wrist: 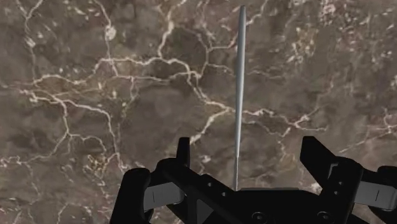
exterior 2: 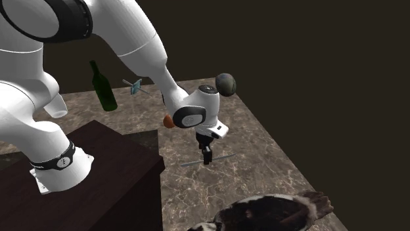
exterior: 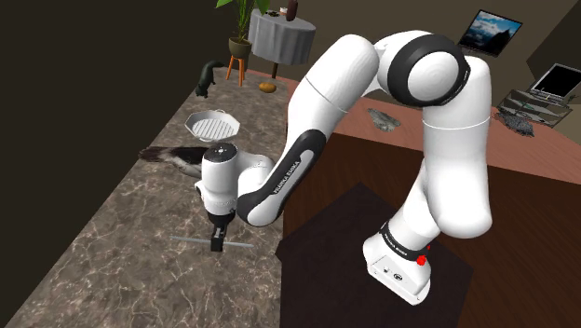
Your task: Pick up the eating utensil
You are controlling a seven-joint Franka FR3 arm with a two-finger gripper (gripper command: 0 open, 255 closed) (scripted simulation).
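Observation:
The eating utensil point(wrist: 238, 89) is a thin, grey, straight piece lying flat on the dark marble counter point(wrist: 83, 76). In the shoulder view the utensil point(exterior: 244, 247) lies crosswise under my hand, and in the second exterior view the utensil point(exterior 2: 225, 157) sticks out on both sides of the fingers. My gripper point(wrist: 249, 151) points straight down over its middle. It is open, with one finger point(wrist: 183, 153) on each side of the utensil and a gap to it on both sides. The gripper point(exterior: 218, 246) hangs at the counter surface; the same shows for the gripper point(exterior 2: 207, 158) from the other side.
A white ribbed dish point(exterior: 212, 124) and a dark furry object point(exterior: 172, 156) lie farther along the counter. A green bottle point(exterior 2: 104, 86), a dark ball point(exterior 2: 225, 83) and a small orange object point(exterior 2: 167, 121) are at the other end. The dark brown stand point(exterior: 344, 233) borders the counter.

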